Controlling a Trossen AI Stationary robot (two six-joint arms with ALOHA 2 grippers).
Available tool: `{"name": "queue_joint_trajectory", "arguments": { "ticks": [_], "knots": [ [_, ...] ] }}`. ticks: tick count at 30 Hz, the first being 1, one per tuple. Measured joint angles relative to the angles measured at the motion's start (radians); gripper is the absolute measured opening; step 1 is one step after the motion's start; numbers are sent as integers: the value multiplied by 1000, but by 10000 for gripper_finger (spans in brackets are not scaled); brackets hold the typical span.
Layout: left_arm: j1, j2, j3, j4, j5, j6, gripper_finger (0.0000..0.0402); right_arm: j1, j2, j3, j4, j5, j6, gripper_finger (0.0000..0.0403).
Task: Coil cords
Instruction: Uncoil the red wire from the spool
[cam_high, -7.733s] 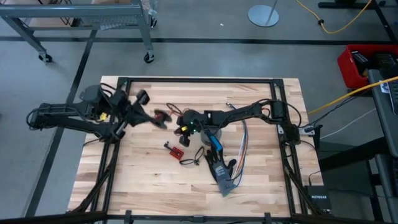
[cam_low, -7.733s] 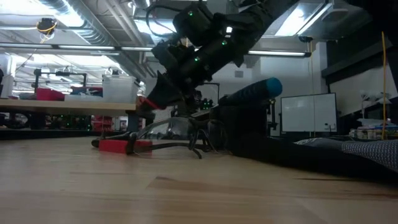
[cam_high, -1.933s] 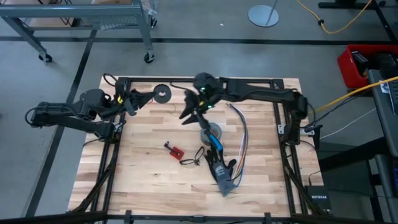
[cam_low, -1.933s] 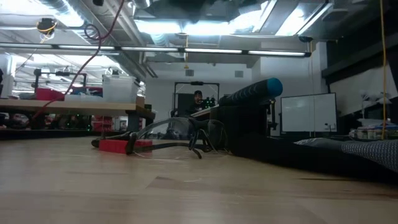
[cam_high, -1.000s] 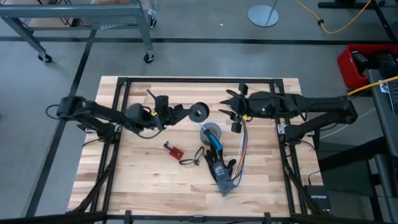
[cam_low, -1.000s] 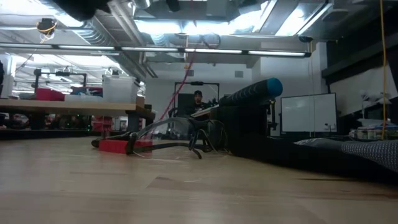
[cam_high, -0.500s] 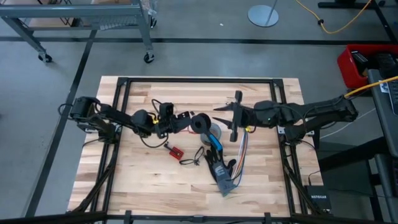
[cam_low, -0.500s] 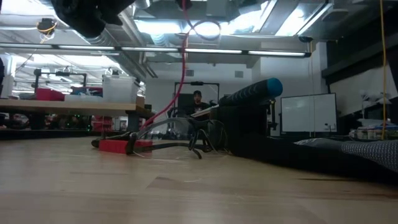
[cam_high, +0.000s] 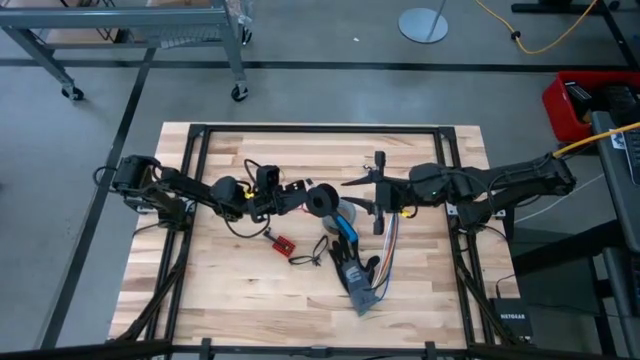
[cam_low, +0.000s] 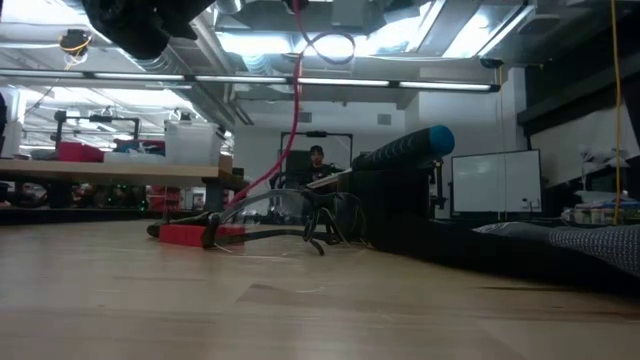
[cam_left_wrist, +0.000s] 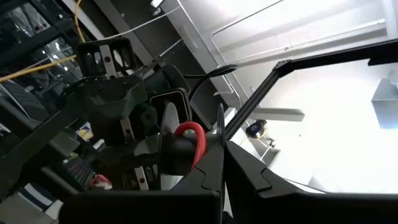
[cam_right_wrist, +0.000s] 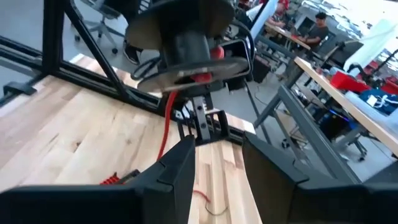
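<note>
Cord's half on the spool, tail dragging on the desk

Cord (cam_right_wrist: 165, 121) is partly wound on a black spool (cam_high: 322, 200) that the left hand (cam_high: 305, 197) has clamped, held up over the middle of the desk (cam_high: 230, 290). A red strand drops from it to the wood. The right hand (cam_high: 379, 192) sits just beside the spool, partly open and gripping nothing. My worry is that loose tail. It hangs with no guide, so more winding could lay it unevenly or let it slip off the flange. Farther out, it lands near the red board (cam_high: 283, 243), the tape roll (cam_high: 348, 212) and the ribbon wires (cam_high: 390, 240), so it could snag and drag one along.
</note>
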Motion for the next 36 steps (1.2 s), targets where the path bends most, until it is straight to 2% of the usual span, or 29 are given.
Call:
{"name": "queue_joint_trajectory", "arguments": {
  "ticks": [5,17,25,31,36],
  "knots": [
    [0,0,0,0,0,-29,0,0,0,0,7,-4,-3,138],
    [0,-1,0,-4,-8,-162,0,36,0,1,-6,10,-381,138],
    [0,-2,1,-63,-78,-311,0,131,0,1,-23,120,-614,138],
    [5,-2,1,-152,-102,-357,0,152,8,2,-26,131,-706,138],
    [5,-2,1,-148,-104,-386,0,150,38,2,-28,176,-756,138]
  ]
}}
